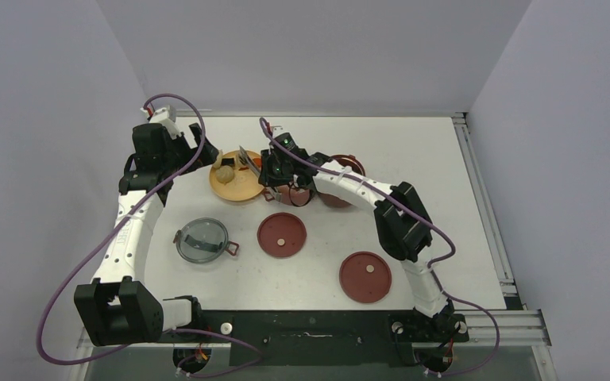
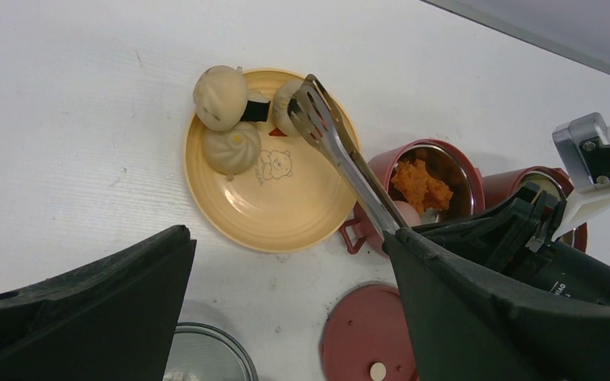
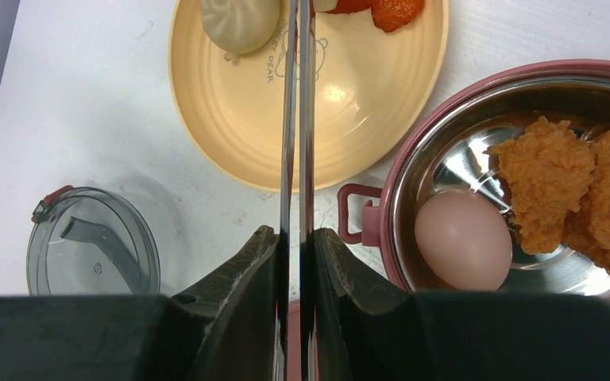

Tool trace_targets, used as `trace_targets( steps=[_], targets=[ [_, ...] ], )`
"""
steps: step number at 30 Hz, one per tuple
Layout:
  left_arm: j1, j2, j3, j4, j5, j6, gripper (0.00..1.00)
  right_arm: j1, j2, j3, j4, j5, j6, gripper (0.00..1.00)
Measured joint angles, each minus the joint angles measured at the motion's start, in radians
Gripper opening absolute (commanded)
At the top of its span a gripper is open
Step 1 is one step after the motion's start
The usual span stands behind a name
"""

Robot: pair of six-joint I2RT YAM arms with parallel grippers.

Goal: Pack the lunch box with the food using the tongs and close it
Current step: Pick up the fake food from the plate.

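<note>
step: picking food off the plate [image 2: 286, 214], toward the table's far edge. right gripper [image 3: 296, 238] clamps the tongs [image 2: 341, 151], arms near-closed at a white piece [image 2: 284, 101]; hold unconfirmed. next: lift, carry right to the box [image 3: 399, 178].

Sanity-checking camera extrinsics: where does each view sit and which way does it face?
Top external: high behind the bases, facing down on the table; left arm and right arm show.
Left wrist: on the left arm, facing down at the yellow plate; its own jaws, wide apart, fill the bottom corners.
Right wrist: facing down along the tongs toward the plate; its own jaws clamp them.
Shared: both wrist views show plate, tongs, egg container.
</note>
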Motion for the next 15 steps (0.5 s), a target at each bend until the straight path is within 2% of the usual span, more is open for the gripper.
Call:
trace_targets(
  steps=[7,15],
  targets=[
    [0.000,0.000,0.000,0.000,0.000,0.000,0.97,0.006,-0.062,-0.029,0.002,0.000,0.005,0.06],
    [0.000,-0.002,0.000,0.000,-0.001,0.000,0.97,0.013,-0.266,-0.145,0.008,0.060,-0.014,0.07]
  ],
)
